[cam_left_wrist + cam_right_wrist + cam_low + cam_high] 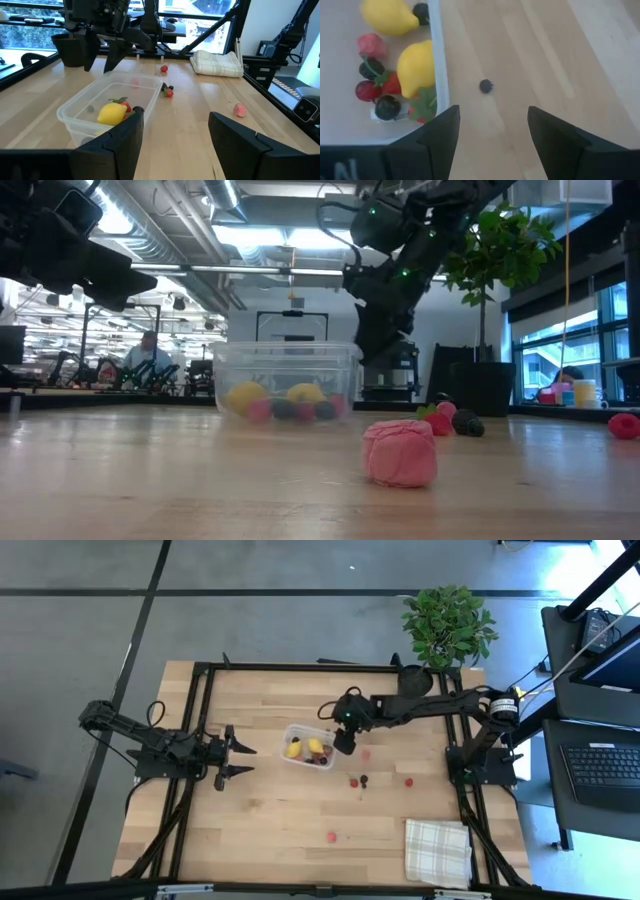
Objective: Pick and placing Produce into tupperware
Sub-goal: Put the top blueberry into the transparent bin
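Bare wood fills the table's (270, 830) lower left. At centre the tupperware (300, 762) and the right gripper (343, 743) above its edge block passage; loose berries (358, 781) dot centre-right.

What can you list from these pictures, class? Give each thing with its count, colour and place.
Tupperware: one, clear, mid-table.
Lemons: two, yellow, inside the tupperware.
Small berries in the tupperware: several, red and dark.
Loose produce on the table: about five pieces, red, pink and dark, right of and in front of the tupperware.
Cloth: one, checked white, front right corner.
Potted plant: one, green, back right.
Laptop: one, dark, off the table at right.
Left gripper: open, empty, left of the tupperware.
Right gripper: open, empty, above the tupperware's right edge.
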Motion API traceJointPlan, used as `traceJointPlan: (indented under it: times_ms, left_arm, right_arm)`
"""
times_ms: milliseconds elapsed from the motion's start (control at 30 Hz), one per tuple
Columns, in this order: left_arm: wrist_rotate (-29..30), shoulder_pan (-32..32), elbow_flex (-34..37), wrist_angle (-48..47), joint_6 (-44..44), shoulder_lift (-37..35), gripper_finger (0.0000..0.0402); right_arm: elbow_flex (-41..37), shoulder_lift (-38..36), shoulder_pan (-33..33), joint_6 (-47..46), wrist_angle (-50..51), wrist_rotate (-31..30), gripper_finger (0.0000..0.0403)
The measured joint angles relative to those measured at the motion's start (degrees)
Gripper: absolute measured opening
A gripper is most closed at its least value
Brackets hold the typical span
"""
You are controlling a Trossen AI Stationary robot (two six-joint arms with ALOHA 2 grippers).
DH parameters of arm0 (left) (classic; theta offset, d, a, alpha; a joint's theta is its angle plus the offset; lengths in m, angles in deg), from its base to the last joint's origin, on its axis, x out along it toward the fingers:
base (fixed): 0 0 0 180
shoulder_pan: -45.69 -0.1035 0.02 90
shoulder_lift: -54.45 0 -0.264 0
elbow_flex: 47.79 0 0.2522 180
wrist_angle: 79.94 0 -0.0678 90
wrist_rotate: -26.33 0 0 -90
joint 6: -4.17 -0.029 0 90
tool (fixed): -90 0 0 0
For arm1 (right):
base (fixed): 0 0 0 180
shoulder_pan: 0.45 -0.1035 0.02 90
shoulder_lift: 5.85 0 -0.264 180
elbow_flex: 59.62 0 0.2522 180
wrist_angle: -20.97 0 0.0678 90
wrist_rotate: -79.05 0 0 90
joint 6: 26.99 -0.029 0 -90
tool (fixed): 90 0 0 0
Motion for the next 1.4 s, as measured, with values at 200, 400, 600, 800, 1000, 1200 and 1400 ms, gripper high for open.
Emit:
traceJointPlan:
  times_ms: [200, 400, 600, 800, 1000, 1200, 1400]
  left_arm:
    - [0.0, 0.0, 0.0, 0.0, 0.0, 0.0, 0.0218]
    - [0.0, 0.0, 0.0, 0.0, 0.0, 0.0, 0.0218]
    - [0.0, 0.0, 0.0, 0.0, 0.0, 0.0, 0.0218]
    - [0.0, 0.0, 0.0, 0.0, 0.0, 0.0, 0.0218]
    - [0.0, 0.0, 0.0, 0.0, 0.0, 0.0, 0.0218]
    - [0.0, 0.0, 0.0, 0.0, 0.0, 0.0, 0.0218]
    - [0.0, 0.0, 0.0, 0.0, 0.0, 0.0, 0.0218]
  right_arm:
    - [0.0, 0.0, -1.3, 0.0, -3.0, 3.2, 0.0236]
    - [0.0, 0.0, -2.2, 0.0, -5.0, 3.8, 0.0236]
    - [0.0, 0.0, -2.1, 1.5, -5.3, 3.8, 0.0236]
    - [2.8, 0.0, -0.8, 2.1, -2.9, 2.3, 0.0236]
    - [5.7, -0.1, 3.4, 6.5, -2.1, 9.9, 0.0236]
    - [3.8, -0.2, 8.6, 9.0, -4.2, 16.4, 0.0236]
    - [-1.1, -0.2, 11.2, 9.4, -12.3, 16.7, 0.0236]
